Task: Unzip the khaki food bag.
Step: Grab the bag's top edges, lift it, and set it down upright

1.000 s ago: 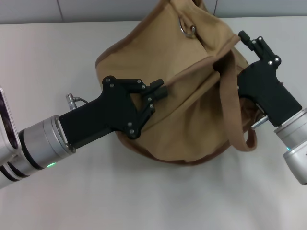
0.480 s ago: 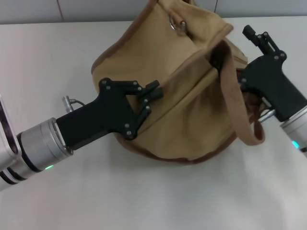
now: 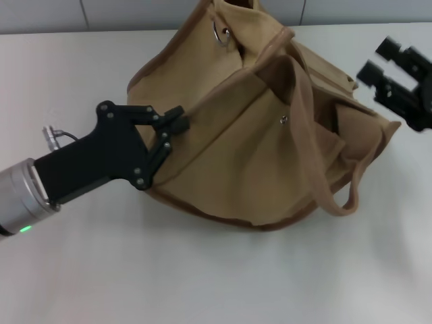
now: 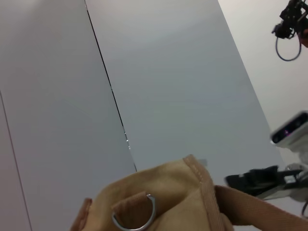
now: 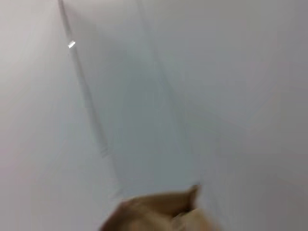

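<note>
Currently the left end effector (image 3: 177,121) pinches the khaki food bag (image 3: 263,135) at its near edge; the right end effector (image 3: 386,69) hangs spread beside the bag, apart.

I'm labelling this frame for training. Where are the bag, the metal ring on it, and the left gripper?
bag (image 3: 229,162), head view, on its tan front panel.
metal ring (image 3: 221,33), head view, on the ring near the bag's top edge.
left gripper (image 3: 177,121), head view, at its fingers, against the bag's side.

White table (image 3: 202,283), grey wall (image 4: 168,86) (panel seams)
</note>
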`<state>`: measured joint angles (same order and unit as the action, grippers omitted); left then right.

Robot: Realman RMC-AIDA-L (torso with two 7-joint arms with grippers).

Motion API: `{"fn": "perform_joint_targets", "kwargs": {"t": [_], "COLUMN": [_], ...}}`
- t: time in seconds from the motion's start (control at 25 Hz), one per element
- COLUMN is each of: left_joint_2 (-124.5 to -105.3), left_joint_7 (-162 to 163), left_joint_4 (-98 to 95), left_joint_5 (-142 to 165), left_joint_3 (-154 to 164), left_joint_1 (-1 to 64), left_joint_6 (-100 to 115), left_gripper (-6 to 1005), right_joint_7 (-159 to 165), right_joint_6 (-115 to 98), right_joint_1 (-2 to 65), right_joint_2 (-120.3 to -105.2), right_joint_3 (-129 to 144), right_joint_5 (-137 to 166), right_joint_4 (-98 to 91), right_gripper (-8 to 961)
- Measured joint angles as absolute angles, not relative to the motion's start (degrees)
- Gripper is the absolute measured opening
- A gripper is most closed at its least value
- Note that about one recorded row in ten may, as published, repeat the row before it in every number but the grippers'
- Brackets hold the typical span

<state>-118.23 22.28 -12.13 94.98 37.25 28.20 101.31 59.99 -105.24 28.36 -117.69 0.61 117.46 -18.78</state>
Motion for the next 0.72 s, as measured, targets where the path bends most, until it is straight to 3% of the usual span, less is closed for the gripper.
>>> {"fn": "perform_joint_targets", "kwargs": {"t": [0.32,0.72], "left_joint_2": [-116.83,-119.08], "left_joint_7": [23.87,23.25], "left_joint_4": [-15.46,-13.71], "left_joint_5": [95.11,93.96], "left_joint_3": [45.39,47.08], "left_joint_1": [29.23,31.70], "left_joint_6": [105.72,99.32], "left_gripper": [56,55], "right_joint_7": [74.22,76.06], "right_joint_6": [-113.22,-112.32], "right_joint_1": [28.09,25.59], "right_joint_2": [-115.69,-114.81], "right_joint_3": [11.10,9.97], "right_joint_5": [117.40,114.83], "right_joint_4": [-25.43,-26.21], "right_gripper": [772,771]}}
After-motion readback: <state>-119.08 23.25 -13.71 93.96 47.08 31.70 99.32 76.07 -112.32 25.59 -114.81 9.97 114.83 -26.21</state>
